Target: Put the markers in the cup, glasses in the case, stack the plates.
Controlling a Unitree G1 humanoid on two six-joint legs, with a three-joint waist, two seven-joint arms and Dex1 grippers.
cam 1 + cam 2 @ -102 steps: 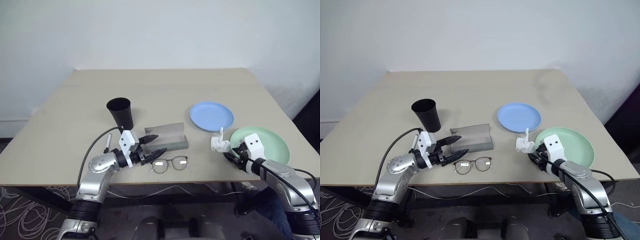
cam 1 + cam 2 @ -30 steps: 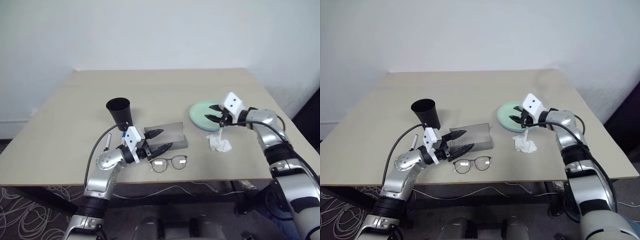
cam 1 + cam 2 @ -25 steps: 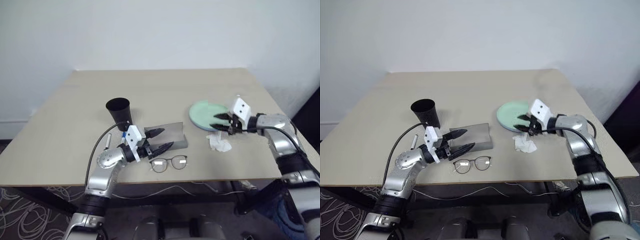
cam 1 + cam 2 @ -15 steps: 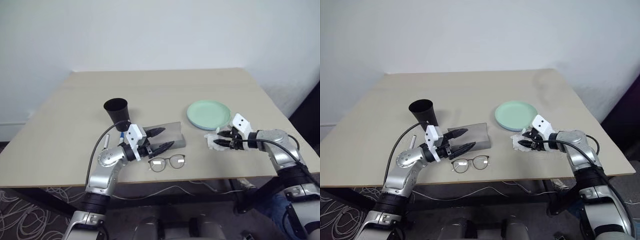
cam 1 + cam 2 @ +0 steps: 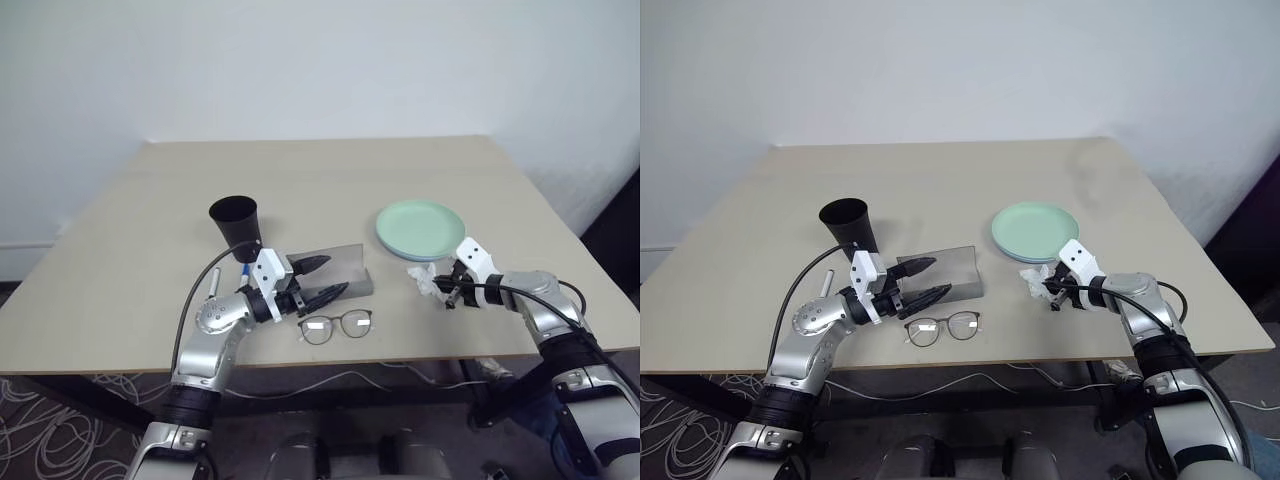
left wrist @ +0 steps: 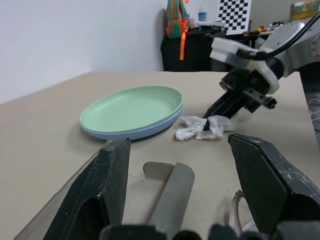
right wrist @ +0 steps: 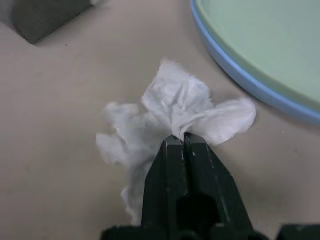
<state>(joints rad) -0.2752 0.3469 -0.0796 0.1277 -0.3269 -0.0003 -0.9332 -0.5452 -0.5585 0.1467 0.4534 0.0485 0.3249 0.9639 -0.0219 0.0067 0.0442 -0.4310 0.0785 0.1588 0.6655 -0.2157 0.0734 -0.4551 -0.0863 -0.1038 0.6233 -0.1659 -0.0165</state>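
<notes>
I am pinching the crumpled white tissue (image 7: 172,112) with my right tool (image 7: 182,141), its fingers pressed together on a fold, just near of the stacked plates (image 5: 420,230), mint green on light blue, at the right of the tabletop (image 5: 320,180). My left tool (image 5: 318,279) is hanging wide open over the grey case (image 5: 335,270), with the glasses (image 5: 336,325) lying just near of it and the black cup (image 5: 236,220) standing to the far left. One marker (image 5: 216,284) is lying near the cup; others I cannot make out.
</notes>
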